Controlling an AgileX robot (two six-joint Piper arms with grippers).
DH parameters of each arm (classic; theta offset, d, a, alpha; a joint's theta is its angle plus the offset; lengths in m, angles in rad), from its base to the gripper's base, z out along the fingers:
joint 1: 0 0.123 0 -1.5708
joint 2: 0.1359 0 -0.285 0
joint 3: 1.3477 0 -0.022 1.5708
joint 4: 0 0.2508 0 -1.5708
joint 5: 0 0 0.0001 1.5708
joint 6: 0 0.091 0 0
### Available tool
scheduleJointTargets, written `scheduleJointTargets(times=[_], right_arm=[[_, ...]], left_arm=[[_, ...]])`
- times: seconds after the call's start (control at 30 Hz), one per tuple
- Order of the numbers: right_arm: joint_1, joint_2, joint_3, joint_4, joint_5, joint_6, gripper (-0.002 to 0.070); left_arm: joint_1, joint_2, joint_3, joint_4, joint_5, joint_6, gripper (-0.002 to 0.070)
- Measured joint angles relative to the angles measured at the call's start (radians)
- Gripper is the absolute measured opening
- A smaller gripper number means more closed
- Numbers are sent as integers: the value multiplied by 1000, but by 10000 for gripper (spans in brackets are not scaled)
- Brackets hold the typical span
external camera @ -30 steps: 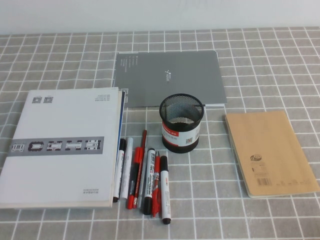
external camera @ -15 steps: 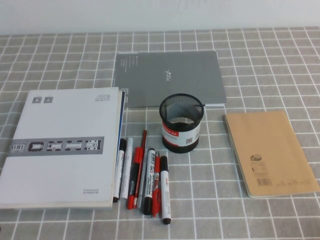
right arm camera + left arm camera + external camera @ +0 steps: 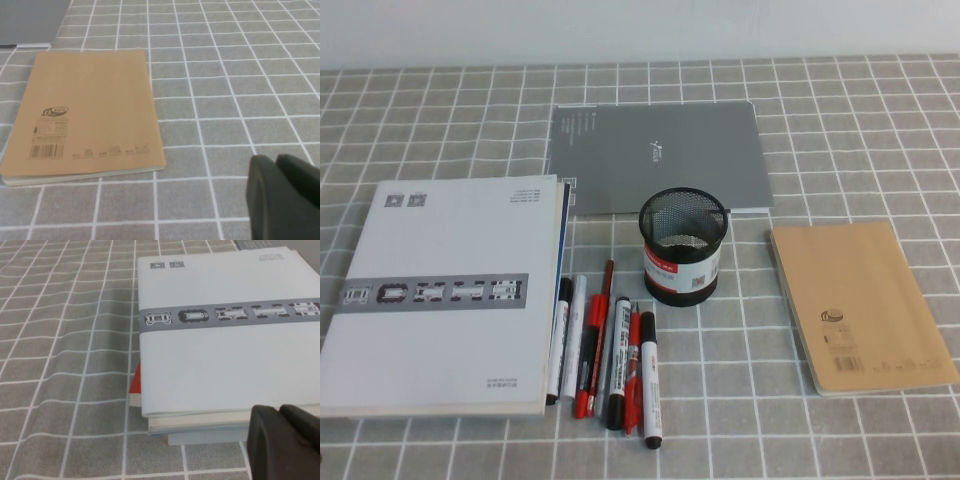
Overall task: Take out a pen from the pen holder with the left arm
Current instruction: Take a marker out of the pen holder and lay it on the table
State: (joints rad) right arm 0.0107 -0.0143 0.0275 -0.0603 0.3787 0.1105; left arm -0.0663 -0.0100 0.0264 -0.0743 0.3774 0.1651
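High view: the black mesh pen holder looks empty; markers and pens lie in a row just left of it. Likely light, stiff and slick-barrelled, they want a mid-barrel pinch. Closed and empty, the left gripper hangs farther left; the right gripper, closed too, well right.

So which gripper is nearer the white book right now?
Left. The left gripper sits just off the white book's near edge. The right gripper is over by the brown notebook, which lies across the table from that book.
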Motion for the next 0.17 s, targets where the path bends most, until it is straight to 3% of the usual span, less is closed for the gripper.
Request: scheduleJointTargets(times=[0.17], right_arm=[[0,0,0,0,0,0,-13]], left_arm=[[0,0,0,0,0,0,-2]])
